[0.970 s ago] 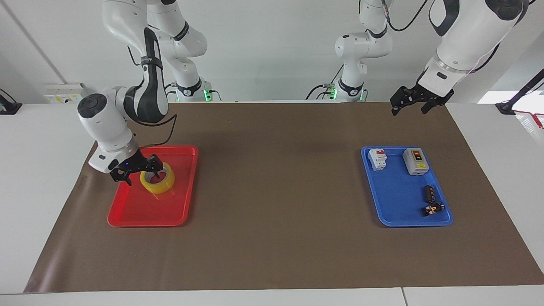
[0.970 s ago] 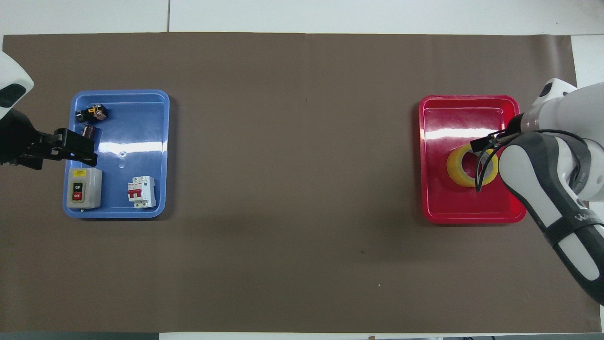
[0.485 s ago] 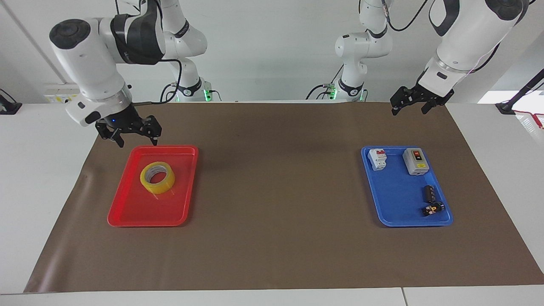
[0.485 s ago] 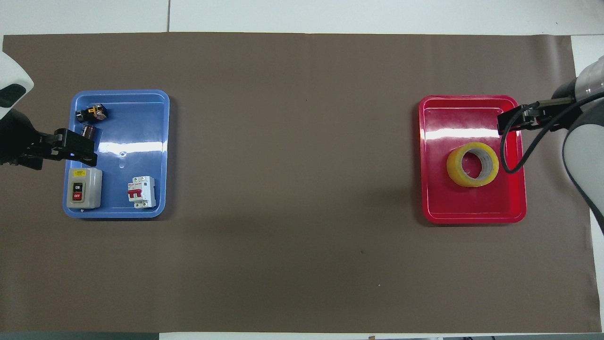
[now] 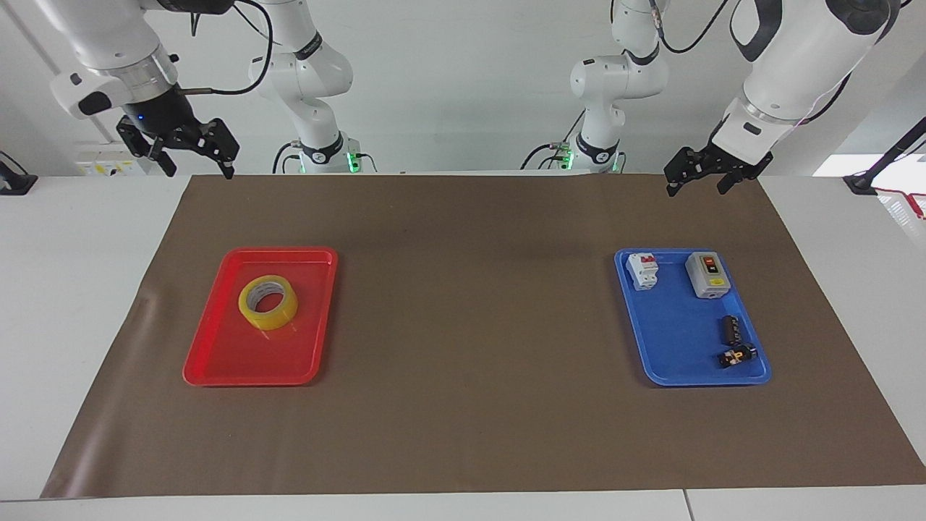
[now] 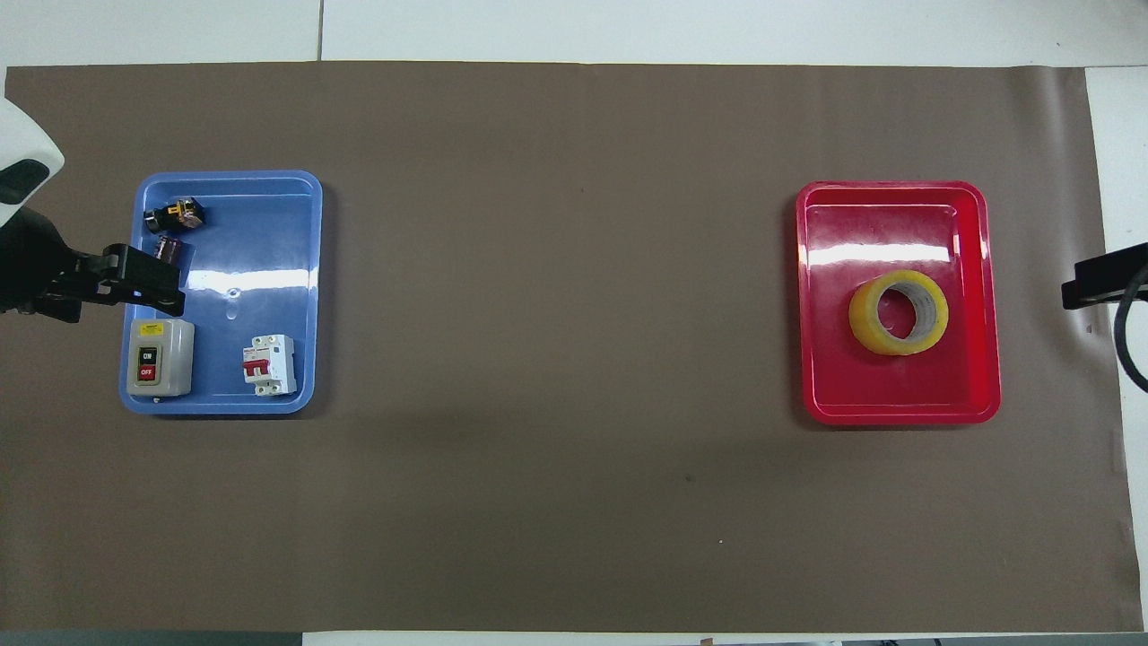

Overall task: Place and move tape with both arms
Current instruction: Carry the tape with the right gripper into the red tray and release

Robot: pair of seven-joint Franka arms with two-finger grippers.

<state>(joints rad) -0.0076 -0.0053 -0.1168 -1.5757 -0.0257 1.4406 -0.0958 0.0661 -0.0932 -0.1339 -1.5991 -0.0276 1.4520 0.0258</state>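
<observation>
I see my right gripper [image 5: 194, 153] raised high and empty, its two black fingers spread wide. A second ago it sat low in the shallow red plastic tray [image 5: 217, 354] with those fingers about the roll of translucent yellow packing tape with its white-grey core [image 5: 268, 302]; since then it has let go and climbed away to the right-hand edge of the brown mat [image 5: 463, 434]. The roll now lies flat in the tray, well below the gripper and nearer the table's middle than it, with nothing touching it. I take that as the placing done at the right arm's end.

My left gripper [image 5: 700, 174] waits, also wide open and holding nothing, hanging over the mat's edge by the blue plastic tray [image 5: 669, 373] with its white circuit breaker [image 5: 642, 270] and grey switch box [image 5: 707, 274]. Nothing there has shifted. I judge the task close to finished.
</observation>
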